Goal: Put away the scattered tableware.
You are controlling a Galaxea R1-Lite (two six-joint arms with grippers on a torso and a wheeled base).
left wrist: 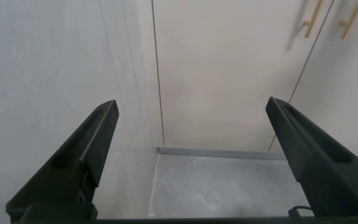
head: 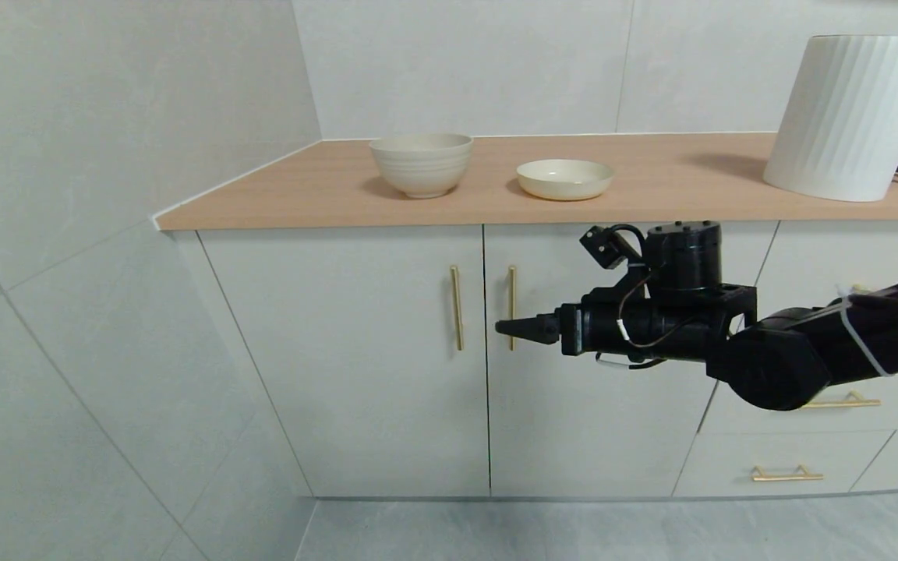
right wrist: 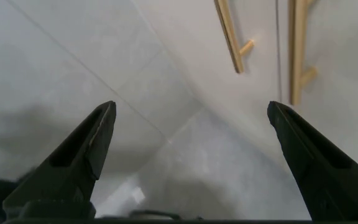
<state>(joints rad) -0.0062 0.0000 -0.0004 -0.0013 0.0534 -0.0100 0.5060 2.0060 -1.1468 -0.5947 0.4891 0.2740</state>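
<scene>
Gaping wide, the right claw (head: 507,327) hangs beside 2 slim brassy handles (head: 457,308) below a ribbed bowl (head: 422,164) and shallow dish (head: 564,178).

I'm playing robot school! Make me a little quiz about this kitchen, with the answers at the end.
1. True or false: the bowl and the shallow dish both sit on the wooden countertop.
2. Which is the right gripper closest to? A) the bowl B) the gold door handles C) the shallow dish
3. Fill in: the left gripper is ____ (open or shut).
Key: 1 true; 2 B; 3 open.
</scene>
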